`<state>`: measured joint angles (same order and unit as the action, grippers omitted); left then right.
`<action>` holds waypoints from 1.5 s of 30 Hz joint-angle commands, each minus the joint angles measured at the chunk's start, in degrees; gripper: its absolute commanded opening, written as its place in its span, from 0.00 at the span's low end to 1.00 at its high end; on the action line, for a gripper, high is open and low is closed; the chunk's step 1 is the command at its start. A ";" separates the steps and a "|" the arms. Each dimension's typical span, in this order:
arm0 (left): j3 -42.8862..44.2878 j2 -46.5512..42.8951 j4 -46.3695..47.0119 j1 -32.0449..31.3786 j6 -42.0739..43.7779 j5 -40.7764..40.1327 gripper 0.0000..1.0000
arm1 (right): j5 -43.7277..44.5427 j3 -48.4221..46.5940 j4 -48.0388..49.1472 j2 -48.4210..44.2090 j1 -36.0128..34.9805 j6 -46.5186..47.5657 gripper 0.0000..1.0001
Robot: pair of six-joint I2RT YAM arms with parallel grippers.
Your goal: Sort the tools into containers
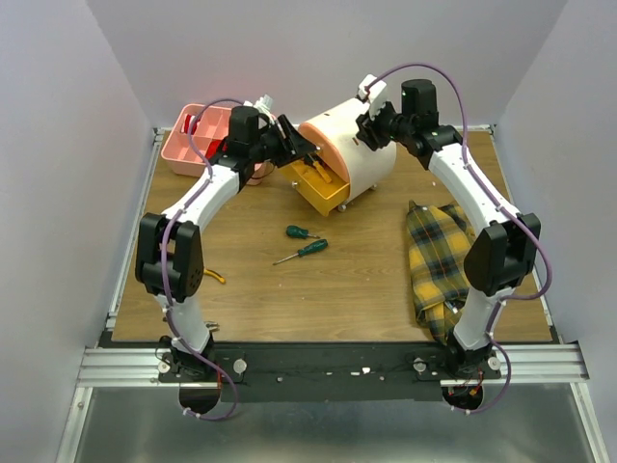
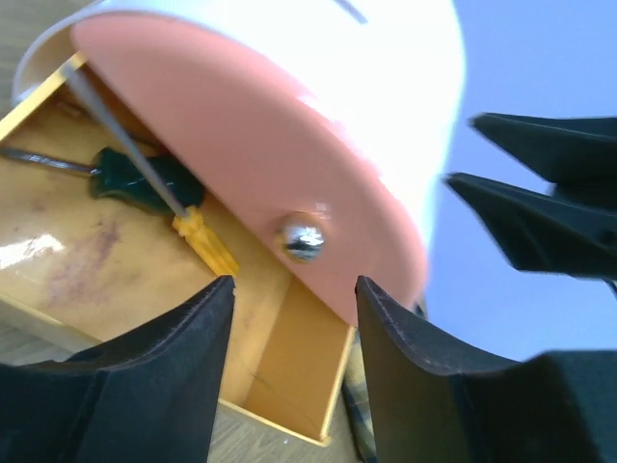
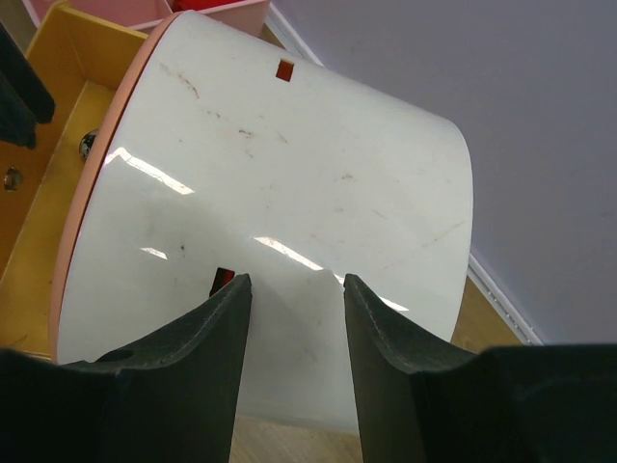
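Observation:
The cream drawer unit [image 1: 355, 147] stands tilted at the back centre, its orange front [image 2: 241, 154] facing left. Its yellow drawer [image 1: 320, 190] is pulled out. Inside lie a green-handled screwdriver [image 2: 135, 183] and a yellow-handled one [image 2: 204, 243]. My left gripper [image 1: 305, 145] is open and empty just in front of the orange front, at its metal knob [image 2: 302, 238]. My right gripper [image 1: 371, 130] is open, its fingers against the unit's cream shell [image 3: 289, 193]. The pink tray [image 1: 191, 135] sits at the back left. Two green-handled screwdrivers [image 1: 302, 232] [image 1: 305, 251] lie on the table.
A yellow plaid cloth [image 1: 439, 260] lies at the right beside my right arm. A small orange-handled tool [image 1: 214, 277] lies by my left arm's elbow. The pink tray's corner shows in the right wrist view [image 3: 193, 12].

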<state>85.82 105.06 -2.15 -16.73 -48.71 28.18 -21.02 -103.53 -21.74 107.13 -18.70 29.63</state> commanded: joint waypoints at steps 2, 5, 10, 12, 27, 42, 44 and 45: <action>-0.04 -8.62 4.70 2.49 7.37 12.58 0.64 | 2.91 1.58 -10.96 5.37 -0.55 0.52 0.52; -3.99 -12.14 -0.71 3.72 25.04 23.99 0.63 | 2.82 1.13 -11.05 5.81 -0.64 0.43 0.52; -10.05 -16.81 -29.96 1.27 63.60 22.99 0.60 | 2.73 1.13 -11.13 5.90 -0.72 0.43 0.52; -14.42 -18.74 -31.94 -0.22 68.64 16.22 0.59 | 2.74 1.31 -11.13 5.90 -0.73 0.52 0.52; -26.40 -15.15 -17.98 -11.56 70.69 -4.54 0.56 | 3.00 3.77 -11.05 4.40 -0.90 1.05 0.52; -25.71 -5.66 -13.48 -16.67 64.44 -11.31 0.53 | 3.88 5.96 -11.22 2.91 -0.90 1.93 0.52; -25.35 -4.95 -14.19 -16.93 64.44 -11.31 0.52 | 3.79 6.32 -11.22 2.82 -0.90 2.01 0.52; -25.09 -4.77 -14.37 -17.02 64.27 -11.48 0.52 | 3.79 6.58 -11.22 2.82 -0.81 2.01 0.52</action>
<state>59.46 98.54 -16.03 -32.82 16.86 19.18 -20.25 -101.67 -22.79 105.80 -18.72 30.20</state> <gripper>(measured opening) 0.530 0.520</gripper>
